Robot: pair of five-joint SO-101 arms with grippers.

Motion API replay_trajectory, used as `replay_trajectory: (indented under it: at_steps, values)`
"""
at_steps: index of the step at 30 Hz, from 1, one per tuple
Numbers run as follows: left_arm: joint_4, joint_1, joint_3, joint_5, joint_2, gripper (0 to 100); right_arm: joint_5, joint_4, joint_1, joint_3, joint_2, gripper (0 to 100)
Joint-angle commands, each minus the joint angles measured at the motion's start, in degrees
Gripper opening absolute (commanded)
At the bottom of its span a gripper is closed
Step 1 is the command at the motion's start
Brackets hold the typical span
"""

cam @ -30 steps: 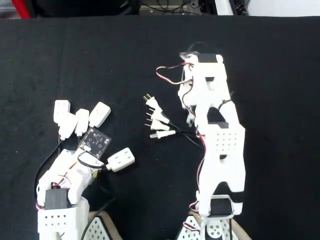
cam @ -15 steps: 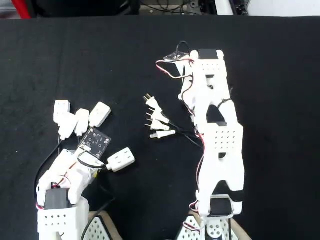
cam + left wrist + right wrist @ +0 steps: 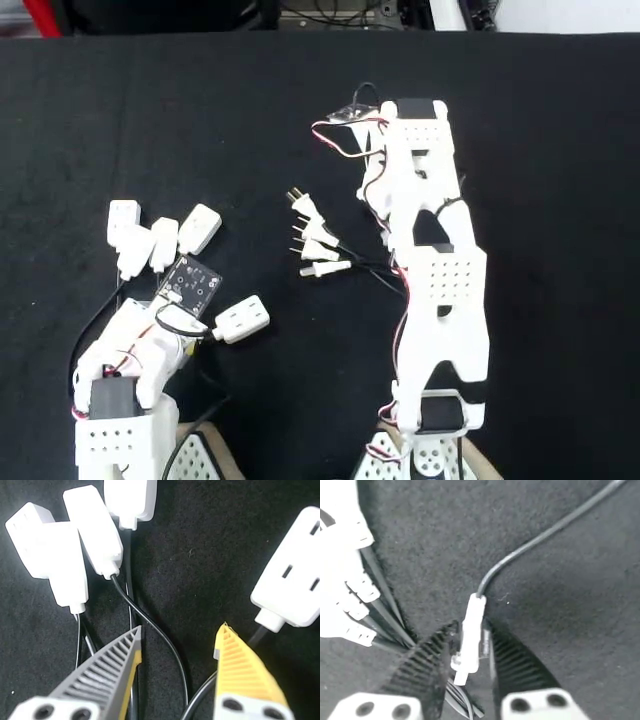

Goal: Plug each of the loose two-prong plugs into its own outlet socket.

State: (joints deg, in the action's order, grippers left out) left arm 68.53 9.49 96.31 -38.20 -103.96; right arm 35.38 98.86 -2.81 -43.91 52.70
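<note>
**Plug pinched, sockets well apart**
The two-prong plug is clamped between the jaws of the right gripper, just beside the other loose plugs mid-tabletop. The left gripper hangs half open and empty over cords near the outlet sockets. The narrow hold may let the plug twist, and an unheld socket would likely slide when pushed.

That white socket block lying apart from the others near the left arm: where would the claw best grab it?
Likely the outlet socket across its two long flat sides, coming down from above. It lies flat with slots facing up, so gripping the sides keeps them free. The left gripper, open, hangs close beside it.
</note>
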Motion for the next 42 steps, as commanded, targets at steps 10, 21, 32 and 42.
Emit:
replay_trajectory:
  at_steps: [10,21,32,42]
  values:
    - [-1.14,-0.4,1.01,-0.62,-0.44,24,-0.88,2.02,0.79,1.54,-0.48,1.2]
    - [-1.23,-0.75,1.01,-0.35,-0.44,24,-4.48,2.02,-0.44,4.88,-15.78,1.1]
    - [-7.74,-0.57,0.84,7.91,-0.44,17,-6.42,-0.7,-16.26,14.2,-48.13,1.1]
    - [-8.62,-0.92,-2.51,14.59,-0.44,12,-15.91,-19.08,-29.89,53.76,-81.63,1.1]
